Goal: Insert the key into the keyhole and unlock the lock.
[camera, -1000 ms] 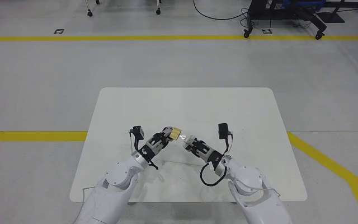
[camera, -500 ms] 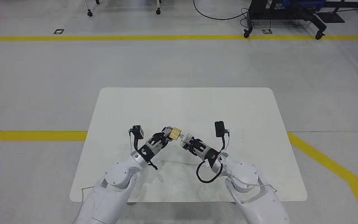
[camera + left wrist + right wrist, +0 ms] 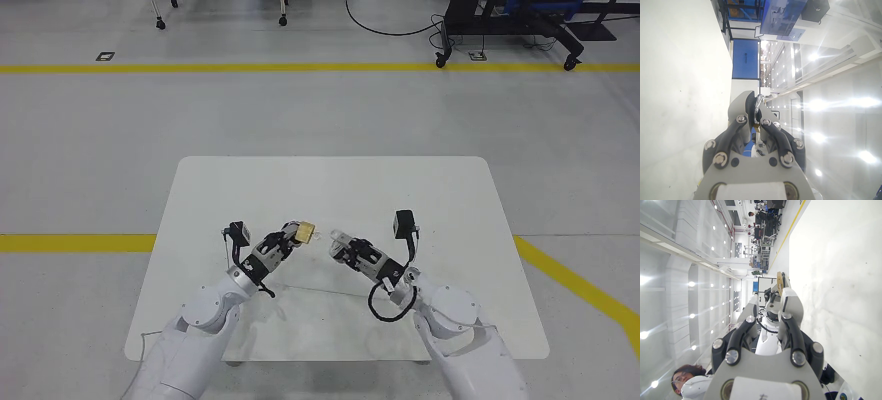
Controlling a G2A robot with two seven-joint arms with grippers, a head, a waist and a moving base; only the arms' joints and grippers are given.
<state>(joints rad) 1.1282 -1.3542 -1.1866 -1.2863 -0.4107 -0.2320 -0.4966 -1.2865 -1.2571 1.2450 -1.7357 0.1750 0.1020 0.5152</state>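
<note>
Grippers first: left gripper (image 3: 288, 238) is clamped on the lock (image 3: 305, 232), a small brass padlock body sticking out past the fingertips. It is held in the air over the middle part of the table (image 3: 440, 190), slightly to the robot's left. Left wrist view: pads squeezed together on a silvery metal loop (image 3: 757, 106) with a bit of brass just behind it; can't tell if the loop is the shackle or a ring. Next, right gripper (image 3: 338, 243) sits just beside the lock, tips pointed at it, with a small gap between them and the lock. Right wrist view: its two fingers (image 3: 791, 302) are spread apart with nothing between them, and the brass lock is seen through the gap, in the other gripper's hold. As for the key, can't make it out for sure; there is a tiny pale glint on the lock's edge facing the right gripper in the top view, too small to call. Table is white with rounded corners. Grey floor around it, yellow lines (image 3: 300, 68) across the far side and at either side of the table, wheeled frame bases (image 3: 510, 40) at the far edge.
</note>
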